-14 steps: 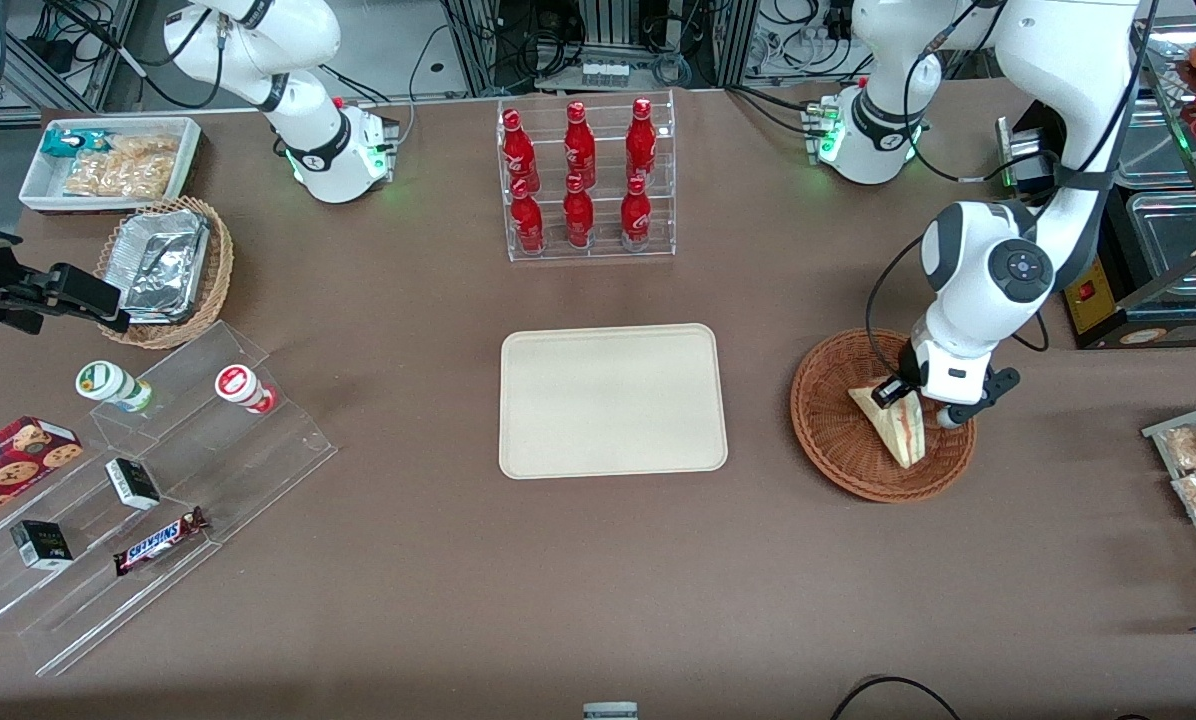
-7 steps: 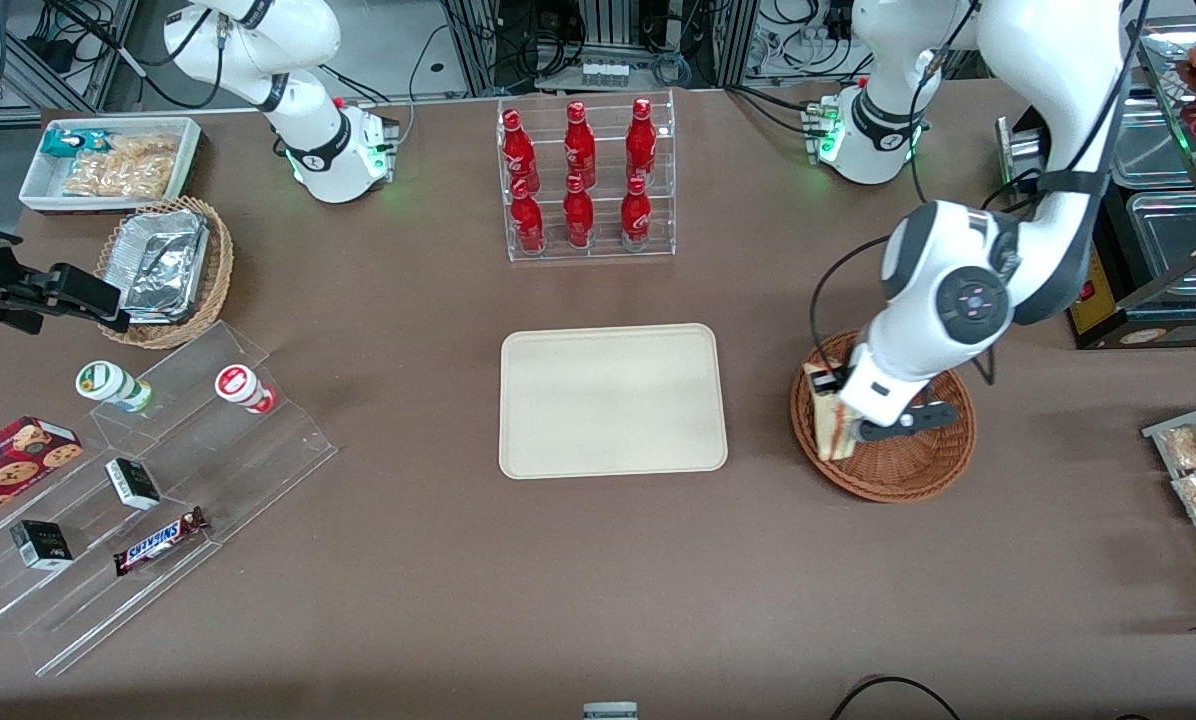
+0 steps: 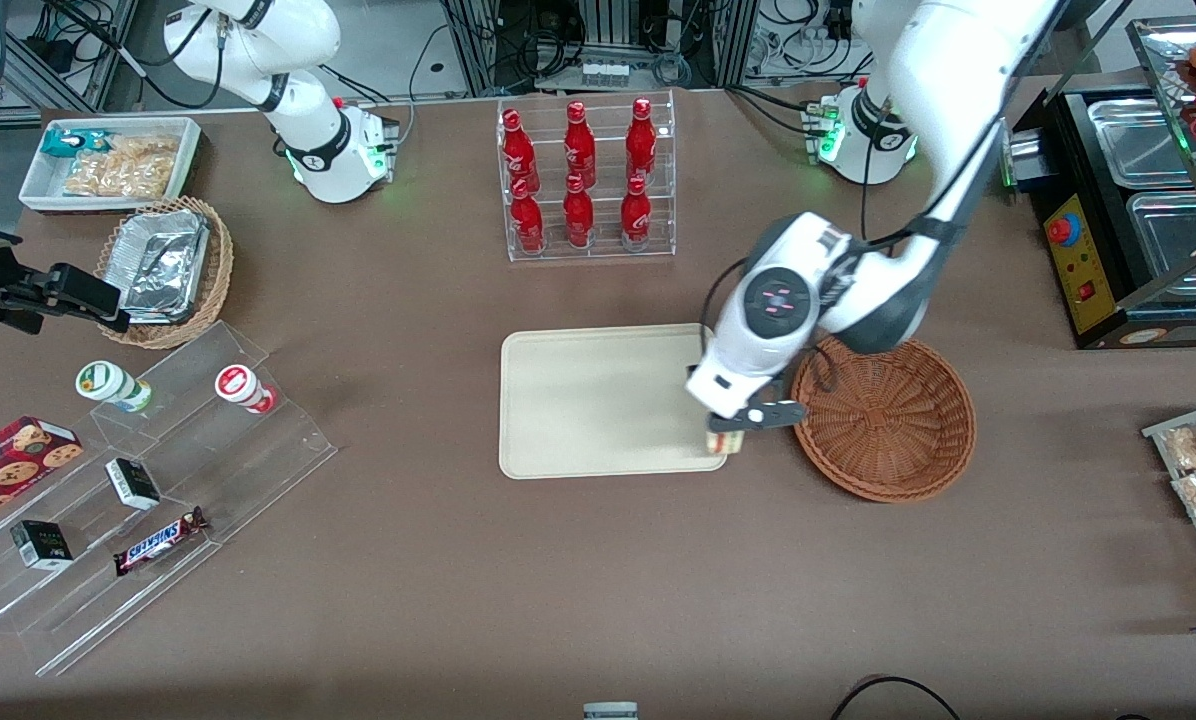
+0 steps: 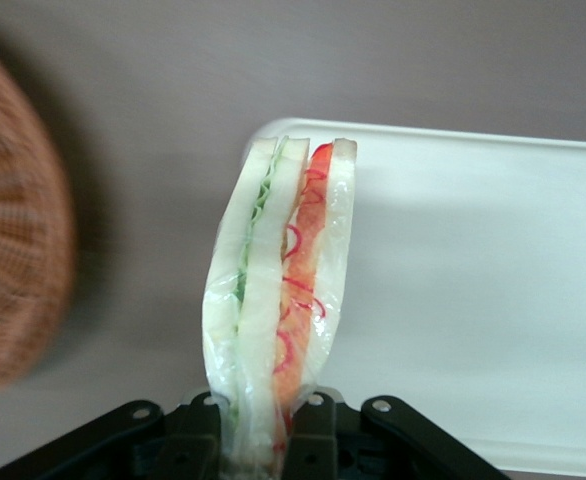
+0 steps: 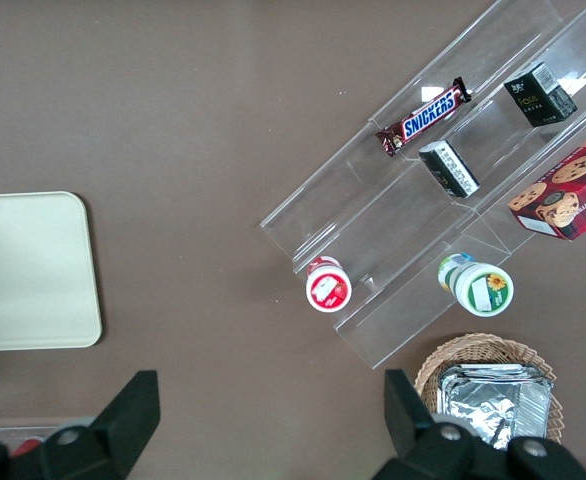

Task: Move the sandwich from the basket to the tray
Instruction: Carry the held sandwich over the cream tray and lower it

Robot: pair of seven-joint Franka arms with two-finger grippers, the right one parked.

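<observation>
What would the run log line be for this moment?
phase: carry | gripper: shut on sandwich, over tray corner nearest basket | basket: empty | sandwich: not yet released

From the front, the arm's wrist and gripper (image 3: 726,436) cover nearly all of the sandwich (image 3: 722,444), plus a corner of the tray (image 3: 608,400) beneath. In the wrist view the basket (image 4: 13,260) beside the gripper (image 4: 263,425) is blurred and cut by the frame edge

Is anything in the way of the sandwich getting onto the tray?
No. The claw holds the sandwich above the tray's corner nearest the basket, and the tray shows nothing on it.
</observation>
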